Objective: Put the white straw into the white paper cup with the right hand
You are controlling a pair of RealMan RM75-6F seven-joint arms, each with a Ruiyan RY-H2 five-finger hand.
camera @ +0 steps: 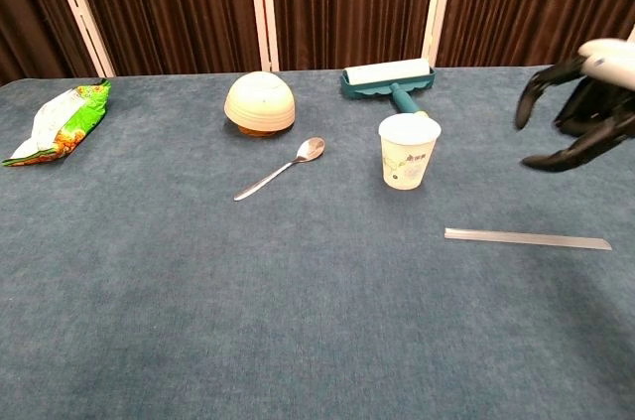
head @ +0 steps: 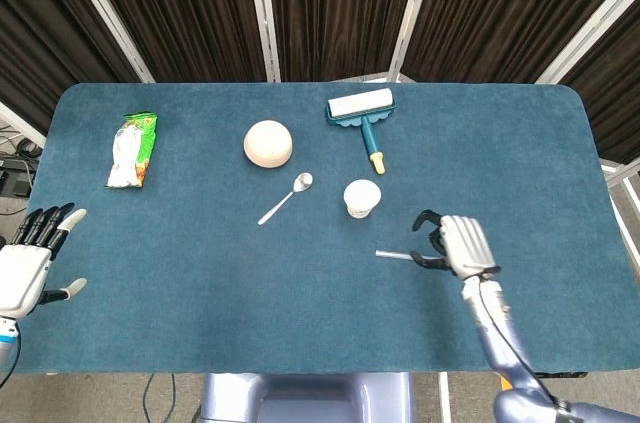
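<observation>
The white straw (head: 395,256) lies flat on the blue table, right of and nearer than the white paper cup (head: 361,197), which stands upright. In the chest view the whole straw (camera: 526,238) shows, with the cup (camera: 408,152) to its upper left. My right hand (head: 455,245) hangs above the straw's right part and hides it in the head view. Its fingers are spread and curved downward, and it holds nothing. From the chest view the right hand (camera: 580,112) is well above the table. My left hand (head: 30,263) rests open off the table's left edge.
An upturned cream bowl (head: 268,143) and a metal spoon (head: 287,197) lie left of the cup. A teal lint roller (head: 362,113) sits behind the cup. A green snack packet (head: 133,149) lies at the far left.
</observation>
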